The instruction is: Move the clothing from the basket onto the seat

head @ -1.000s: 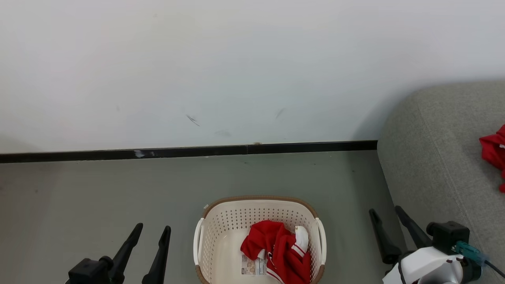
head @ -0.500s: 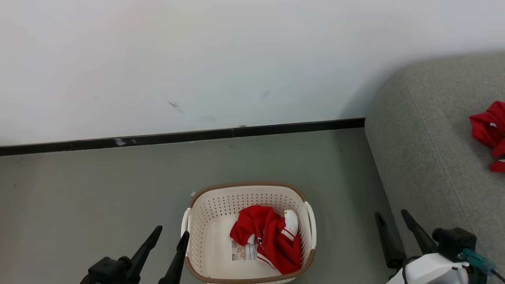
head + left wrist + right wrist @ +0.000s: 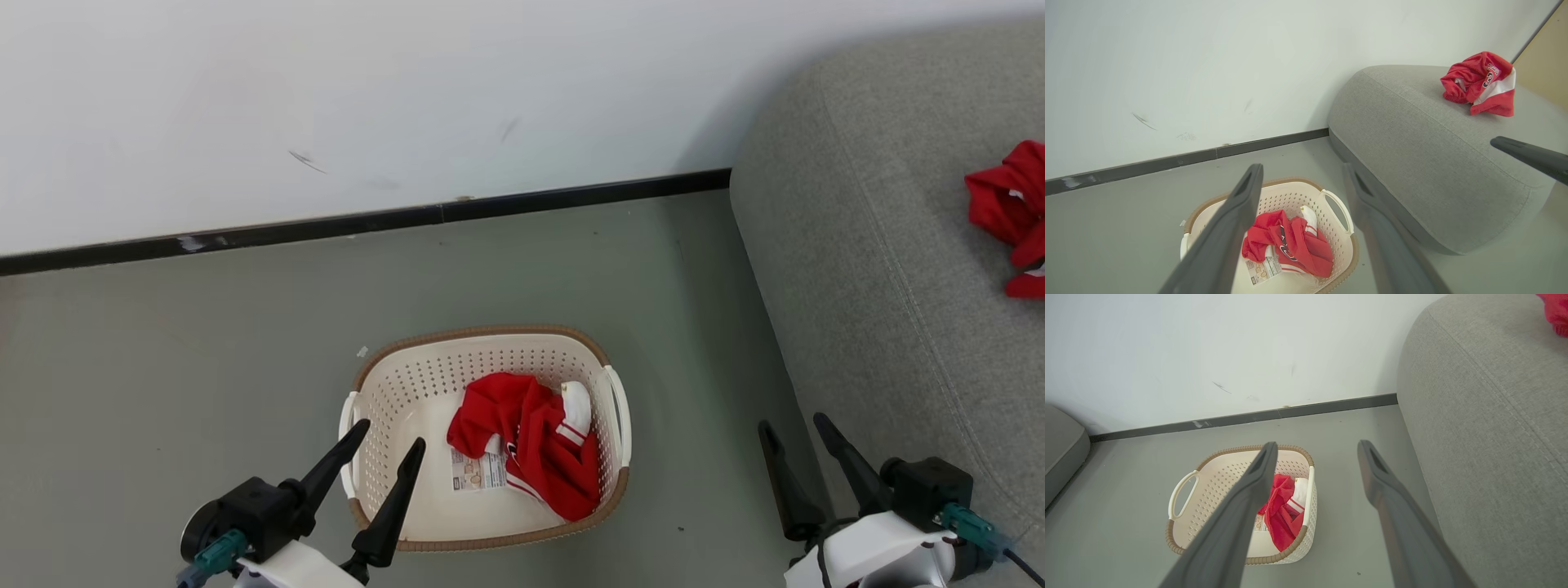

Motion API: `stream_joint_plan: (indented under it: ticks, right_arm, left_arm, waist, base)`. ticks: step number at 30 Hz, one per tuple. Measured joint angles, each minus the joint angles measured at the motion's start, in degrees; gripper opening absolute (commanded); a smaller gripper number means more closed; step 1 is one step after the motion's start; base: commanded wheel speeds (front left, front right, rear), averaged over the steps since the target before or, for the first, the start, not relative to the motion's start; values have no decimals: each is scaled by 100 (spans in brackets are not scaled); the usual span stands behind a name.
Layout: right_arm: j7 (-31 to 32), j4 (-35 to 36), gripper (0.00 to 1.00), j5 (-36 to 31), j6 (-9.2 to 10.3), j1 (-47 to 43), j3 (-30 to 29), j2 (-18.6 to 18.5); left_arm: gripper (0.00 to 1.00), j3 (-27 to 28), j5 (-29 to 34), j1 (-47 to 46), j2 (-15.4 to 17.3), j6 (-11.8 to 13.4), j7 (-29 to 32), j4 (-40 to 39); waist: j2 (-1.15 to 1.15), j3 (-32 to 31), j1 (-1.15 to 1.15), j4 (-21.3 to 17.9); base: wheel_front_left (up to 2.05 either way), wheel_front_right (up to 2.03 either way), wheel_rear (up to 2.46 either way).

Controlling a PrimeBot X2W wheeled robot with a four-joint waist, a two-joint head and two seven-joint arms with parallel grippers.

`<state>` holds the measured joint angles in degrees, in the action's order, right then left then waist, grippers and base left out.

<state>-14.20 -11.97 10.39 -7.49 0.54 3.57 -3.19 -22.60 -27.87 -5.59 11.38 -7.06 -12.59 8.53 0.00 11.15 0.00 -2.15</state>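
A red garment with white trim (image 3: 531, 445) lies crumpled in the right half of the cream perforated basket (image 3: 482, 333) on the floor. Another piece of the red clothing (image 3: 1008, 208), printed with dark numbers (image 3: 1488, 79), rests on the grey seat (image 3: 882, 245) at the right. My left gripper (image 3: 390, 434) stands open over the basket's near left corner with nothing between its fingers. Between the basket and the seat, my right gripper (image 3: 791, 422) is open and empty above the floor. The left wrist view looks down on the basket garment (image 3: 1294, 249).
A white wall with a black skirting board (image 3: 367, 220) runs behind the basket. Grey floor (image 3: 163, 367) spreads to the left. A label (image 3: 478, 471) lies on the basket's bottom. A second grey cushion edge (image 3: 1061, 445) shows far left in the right wrist view.
The head camera has tipped down and turned, so the whole scene sits higher. My left gripper has come forward to the basket's near left corner. The clothing has not moved.
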Motion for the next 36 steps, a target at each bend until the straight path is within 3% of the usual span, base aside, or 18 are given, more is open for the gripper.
stream_joint_plan:
  ticks: [36]
  right_arm:
    - [-1,386,100,-30,0,1301,401,62]
  left_arm:
    - [100,-511,-27,-1318,553,-15,144,-289]
  waist:
    - [0,2144,0,-668]
  base:
    - [0,0,0]
